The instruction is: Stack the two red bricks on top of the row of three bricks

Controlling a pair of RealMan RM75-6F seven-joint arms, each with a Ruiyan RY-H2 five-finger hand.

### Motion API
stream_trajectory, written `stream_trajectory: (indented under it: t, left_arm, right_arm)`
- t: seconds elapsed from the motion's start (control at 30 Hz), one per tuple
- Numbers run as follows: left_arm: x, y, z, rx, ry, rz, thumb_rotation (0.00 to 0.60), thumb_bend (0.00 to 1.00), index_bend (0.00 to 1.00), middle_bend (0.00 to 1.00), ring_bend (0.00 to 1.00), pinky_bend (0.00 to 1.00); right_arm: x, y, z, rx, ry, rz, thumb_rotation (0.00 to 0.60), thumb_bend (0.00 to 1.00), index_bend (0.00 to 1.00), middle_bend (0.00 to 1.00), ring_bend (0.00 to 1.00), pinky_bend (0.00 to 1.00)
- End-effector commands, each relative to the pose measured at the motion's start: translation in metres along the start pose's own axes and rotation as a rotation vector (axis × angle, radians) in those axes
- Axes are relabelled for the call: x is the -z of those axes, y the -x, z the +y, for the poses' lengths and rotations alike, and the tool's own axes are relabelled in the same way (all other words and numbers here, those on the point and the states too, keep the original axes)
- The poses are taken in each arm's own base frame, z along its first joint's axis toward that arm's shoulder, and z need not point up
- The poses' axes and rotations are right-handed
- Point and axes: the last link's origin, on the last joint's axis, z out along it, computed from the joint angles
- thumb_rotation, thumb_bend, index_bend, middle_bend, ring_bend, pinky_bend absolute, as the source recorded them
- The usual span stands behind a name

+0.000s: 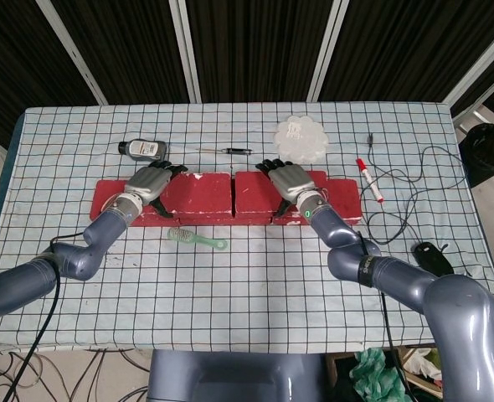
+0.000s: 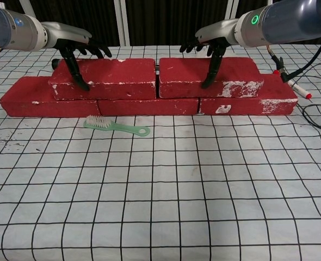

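Both of my hands sit on the upper course of bricks: my left hand (image 1: 147, 185) lies over the left end of the left upper red brick (image 2: 109, 78), fingers draped across its top toward the far edge and the thumb (image 2: 76, 73) reaching down its near face, so I grip it between them; my right hand (image 1: 290, 182) holds the right upper red brick (image 2: 234, 76) the same way, near that brick's left part, with the thumb (image 2: 211, 68) pressed down the front face. These two bricks lie end to end, nearly touching with only a thin dark seam between them, and they rest on the row of three red bricks (image 2: 149, 106) that runs across the checked worktop (image 2: 160, 190) beneath them. The upper pair sits inset, so the bottom row's ends show past them on both sides. White scuffs mark several front faces. Just in front of the row, near its left half, lies a pale green hairbrush (image 2: 116, 126). Beyond the bricks in the head view I see a small dark bottle with a white label (image 1: 145, 149), a black pen (image 1: 237, 152) and a white scalloped disc (image 1: 303, 137). To my right are a red and white marker (image 1: 369, 181), a thin black cable (image 1: 406, 201) and a black mouse-like object (image 1: 432, 255) near the worktop edge.
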Motion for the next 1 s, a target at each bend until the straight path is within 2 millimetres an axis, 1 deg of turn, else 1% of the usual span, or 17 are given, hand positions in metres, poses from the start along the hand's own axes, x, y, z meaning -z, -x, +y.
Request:
stream_trajectory:
  t: [0.03, 0.23, 0.63, 1.0]
  left_arm:
    - [0.0003, -0.0005, -0.0006, 0.001, -0.003, -0.002, 0.6, 0.0, 0.08, 0.13, 0.0, 0.03]
    - [0.001, 0.0001, -0.0014, -0.002, -0.009, -0.019, 0.6, 0.0, 0.05, 0.1, 0.0, 0.01]
    - [0.0023, -0.0009, -0.0018, 0.004, -0.016, -0.021, 0.6, 0.0, 0.04, 0.09, 0.0, 0.0]
    - [0.0096, -0.009, -0.0034, 0.016, -0.017, 0.009, 0.6, 0.0, 0.05, 0.09, 0.0, 0.0]
  right_arm:
    - [0.0, 0.0002, 0.0003, 0.0, 0.0, 0.0, 0.6, 0.0, 0.0, 0.0, 0.0, 0.11]
    - [-0.0002, 0.0005, 0.0007, 0.001, 0.0, 0.001, 0.6, 0.0, 0.0, 0.0, 0.0, 0.11]
    - [0.0001, 0.0008, 0.0022, 0.001, 0.002, 0.002, 0.6, 0.0, 0.0, 0.0, 0.0, 0.11]
    - [0.0023, -0.0008, -0.0018, -0.014, -0.011, 0.008, 0.6, 0.0, 0.0, 0.0, 0.0, 0.11]
